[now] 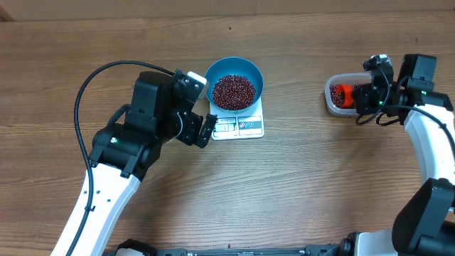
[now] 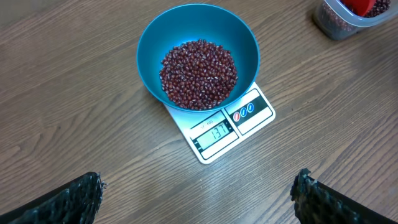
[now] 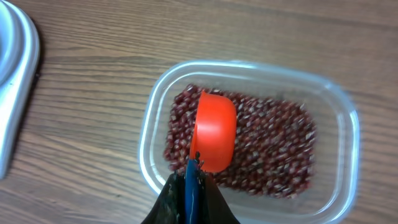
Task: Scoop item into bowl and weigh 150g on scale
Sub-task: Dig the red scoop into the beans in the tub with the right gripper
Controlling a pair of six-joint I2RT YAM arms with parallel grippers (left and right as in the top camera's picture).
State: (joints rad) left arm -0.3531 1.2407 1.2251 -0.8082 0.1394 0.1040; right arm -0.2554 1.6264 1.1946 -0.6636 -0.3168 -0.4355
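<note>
Blue stands out first: the light blue bowl [image 2: 149,43] sits on the small white scale [image 2: 252,115] near the middle of the wooden table [image 1: 298,192], wide enough to cover most of the platform, so that only the front strip with the display [image 2: 214,132] and label panels shows. A heap of small dark red beans [image 2: 199,71] fills the bottom of the bowl, and the lit digits look like 137, though they are small. The left fingers [image 2: 68,199] are spread as wide as they go, holding nothing and touching nothing. From the wrist camera their dark tips show at the two lower corners with bare table between them, and they point at the bowl and scale. From overhead they hang just beside the left edge of the scale. Far off to the right, well apart from the scale, is a clear plastic tub [image 3: 348,112] with more of the beans in it. The right fingers [image 3: 165,208] are pinched tight on the blue handle [image 3: 189,183] of an orange-red scoop [image 3: 214,130], whose cup is down inside the tub over the beans. I cannot tell whether the cup has any beans in it.
</note>
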